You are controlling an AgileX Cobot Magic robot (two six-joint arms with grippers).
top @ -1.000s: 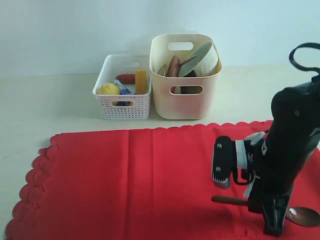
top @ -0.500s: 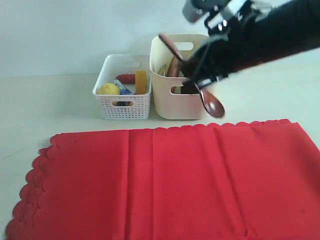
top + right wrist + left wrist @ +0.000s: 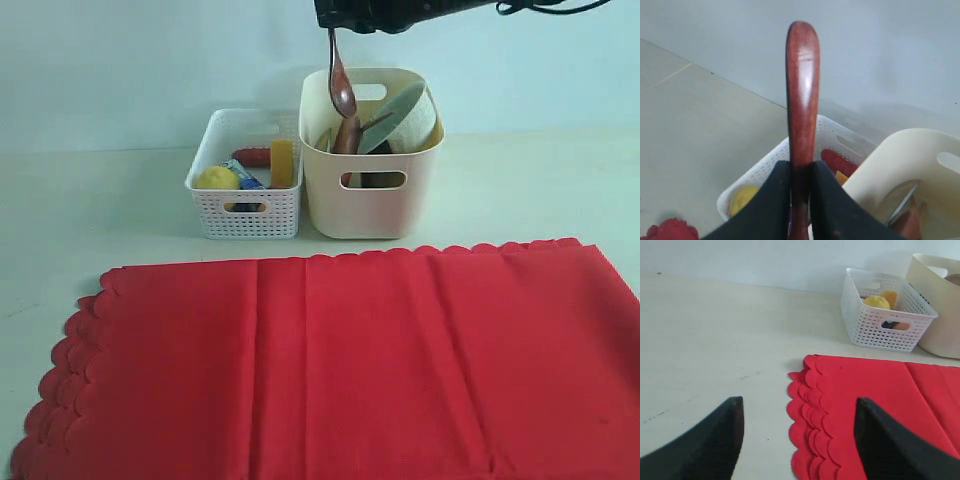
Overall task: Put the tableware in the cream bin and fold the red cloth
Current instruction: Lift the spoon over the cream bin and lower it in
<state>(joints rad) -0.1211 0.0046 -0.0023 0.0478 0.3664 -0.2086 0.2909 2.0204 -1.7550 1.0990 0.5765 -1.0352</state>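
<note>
My right gripper (image 3: 335, 22) reaches in from the top edge, shut on the dark wooden spoon (image 3: 342, 90). The spoon hangs bowl-down over the left rim of the cream bin (image 3: 372, 205). In the right wrist view the fingers (image 3: 772, 200) pinch the spoon's handle (image 3: 802, 90) above the bin (image 3: 900, 160). A pale plate (image 3: 405, 112) and a long brown item (image 3: 347, 135) stand in the bin. The red cloth (image 3: 350, 360) lies flat and spread out. My left gripper (image 3: 799, 405) stands open over the cloth's scalloped edge (image 3: 812, 405); it does not show in the exterior view.
A low white perforated basket (image 3: 245, 205) sits just left of the cream bin, holding a lemon (image 3: 217, 178), a yellow block and a red item. Bare pale table (image 3: 715, 340) lies left of the cloth.
The right arm lifted the spoon off the cloth's front right corner and carried it up and back to above the cream bin. The cloth lies uncovered.
</note>
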